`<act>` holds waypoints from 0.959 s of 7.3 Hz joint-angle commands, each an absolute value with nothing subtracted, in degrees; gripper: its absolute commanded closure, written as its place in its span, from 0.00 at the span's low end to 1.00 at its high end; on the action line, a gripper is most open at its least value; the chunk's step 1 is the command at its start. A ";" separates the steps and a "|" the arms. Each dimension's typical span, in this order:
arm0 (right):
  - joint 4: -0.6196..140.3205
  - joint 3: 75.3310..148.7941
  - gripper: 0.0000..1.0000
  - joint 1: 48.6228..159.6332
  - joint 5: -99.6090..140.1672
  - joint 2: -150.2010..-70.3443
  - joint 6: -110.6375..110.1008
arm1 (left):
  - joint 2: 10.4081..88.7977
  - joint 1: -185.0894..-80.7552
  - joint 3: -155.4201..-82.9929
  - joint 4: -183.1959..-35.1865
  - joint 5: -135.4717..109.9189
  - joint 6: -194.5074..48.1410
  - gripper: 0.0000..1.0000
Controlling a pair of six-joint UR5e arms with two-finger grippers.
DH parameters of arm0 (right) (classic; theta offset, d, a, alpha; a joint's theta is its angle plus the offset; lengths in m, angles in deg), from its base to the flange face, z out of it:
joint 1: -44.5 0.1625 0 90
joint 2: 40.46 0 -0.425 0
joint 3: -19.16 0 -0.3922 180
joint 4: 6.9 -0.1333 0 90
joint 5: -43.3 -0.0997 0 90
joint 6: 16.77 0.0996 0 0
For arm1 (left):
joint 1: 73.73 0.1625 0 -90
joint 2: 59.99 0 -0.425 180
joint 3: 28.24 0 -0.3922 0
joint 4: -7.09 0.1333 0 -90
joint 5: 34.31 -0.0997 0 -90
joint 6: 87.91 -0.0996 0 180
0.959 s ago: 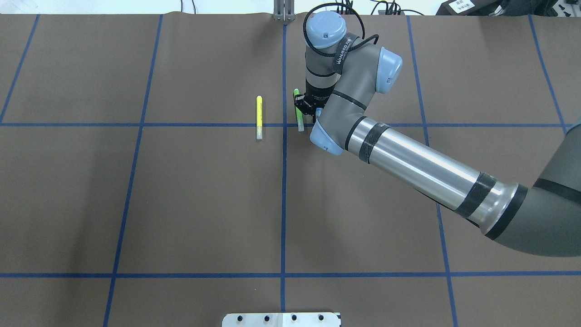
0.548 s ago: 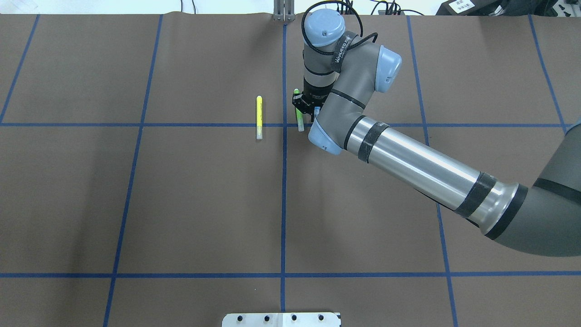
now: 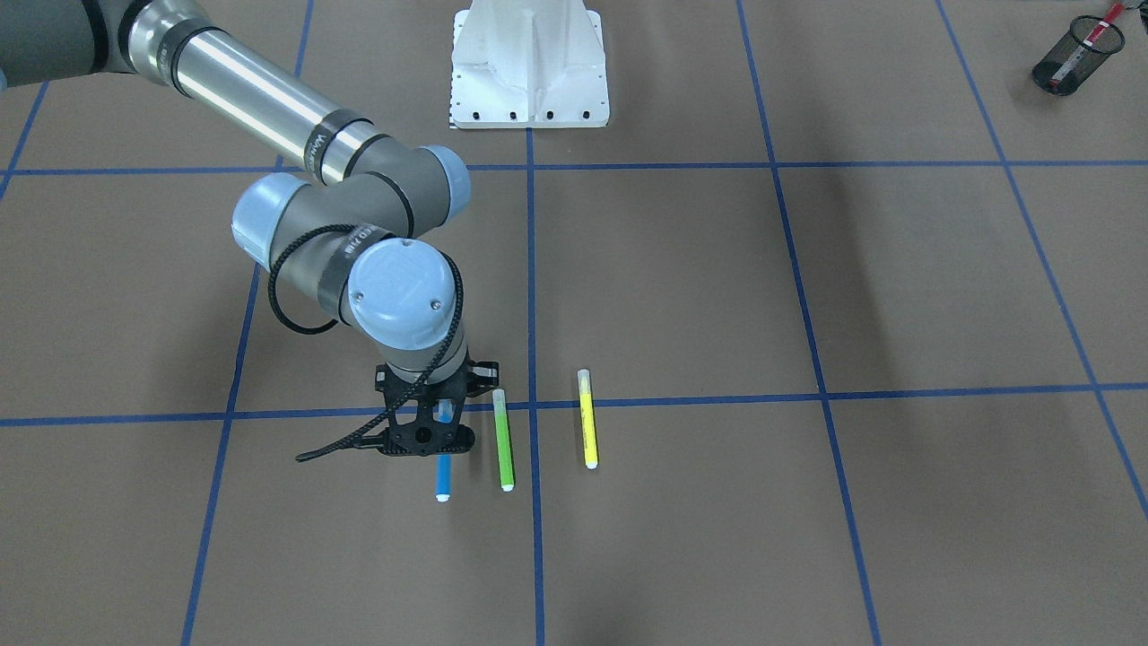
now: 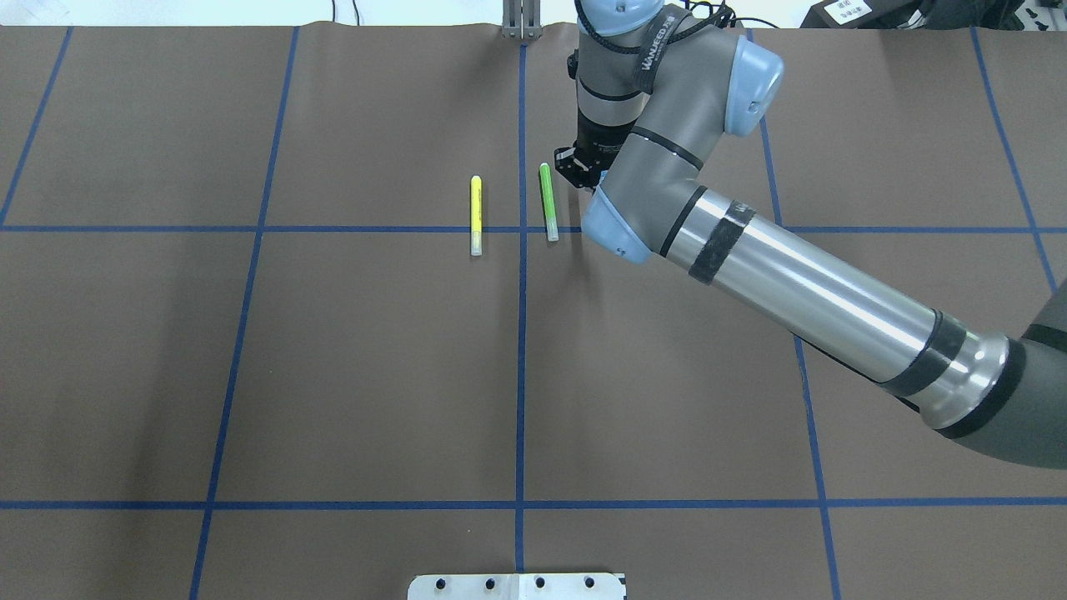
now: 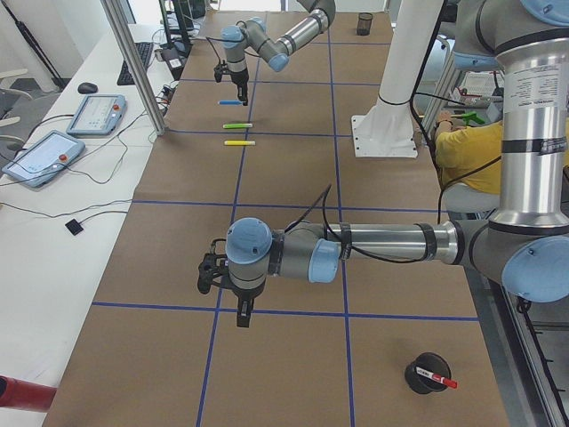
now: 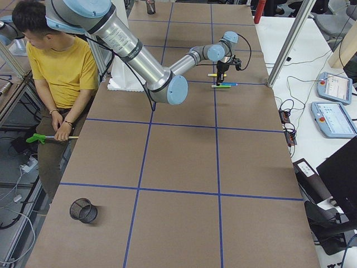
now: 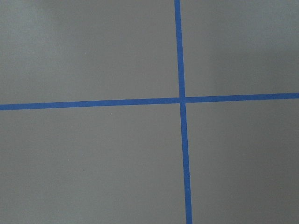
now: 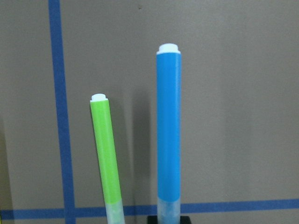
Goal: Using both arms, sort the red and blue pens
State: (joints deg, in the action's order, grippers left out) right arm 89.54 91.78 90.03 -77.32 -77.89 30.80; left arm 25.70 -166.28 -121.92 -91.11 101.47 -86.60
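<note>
The blue pen (image 3: 442, 480) is held at its clear-cap end by my right gripper (image 3: 429, 444), which is shut on it. In the right wrist view the blue pen (image 8: 168, 126) looks thicker than the green marker (image 8: 106, 154) beside it, so it is raised off the table. From overhead the right gripper (image 4: 581, 171) is just right of the green marker (image 4: 548, 200), and the arm hides the pen. The red pen (image 3: 1096, 31) stands in a black mesh cup (image 3: 1074, 56). My left gripper (image 5: 240, 307) hangs over a tape crossing near that cup (image 5: 425, 374); I cannot tell whether it is open.
A yellow marker (image 3: 587, 422) lies on the table parallel to the green marker (image 3: 503, 440), on its far side from the gripper. The white pedestal (image 3: 529, 63) stands at the robot's edge. A seated person in a yellow shirt (image 6: 61, 67) is beside the table.
The right arm has risen and shifted toward the far edge. Its gripper has moved up and to the right, away from the green marker. Both markers on the table stayed put.
</note>
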 commanded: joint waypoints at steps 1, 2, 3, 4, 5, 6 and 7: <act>94.09 106.55 1.00 93.96 -80.86 -87.78 24.20 | 25.70 -166.28 -121.93 -91.09 101.48 -86.60 0.00; 94.35 111.30 1.00 95.54 -81.24 -90.71 23.67 | 25.70 -166.28 -121.84 -91.09 101.39 -86.60 0.00; 94.27 117.09 1.00 95.65 -80.89 -95.44 23.83 | 25.61 -166.28 -121.75 -91.00 101.31 -86.60 0.00; 94.53 121.33 1.00 97.04 -81.15 -99.23 23.75 | 24.92 -166.28 -121.75 -91.08 101.31 -86.60 0.00; 94.53 123.90 1.00 98.27 -81.33 -102.74 23.05 | 24.91 -166.28 -121.75 -91.17 101.22 -86.60 0.00; 94.53 125.49 1.00 99.50 -81.24 -104.95 16.61 | 24.91 -166.28 -121.84 -91.26 101.22 -86.60 0.00; 94.53 128.55 1.00 100.91 -81.07 -109.50 3.23 | 24.91 -166.28 -121.84 -91.35 101.30 -86.60 0.00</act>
State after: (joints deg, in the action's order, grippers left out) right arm 94.51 124.97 99.15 -81.20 -104.47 16.10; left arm 24.95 -166.28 -121.80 -91.24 101.25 -86.60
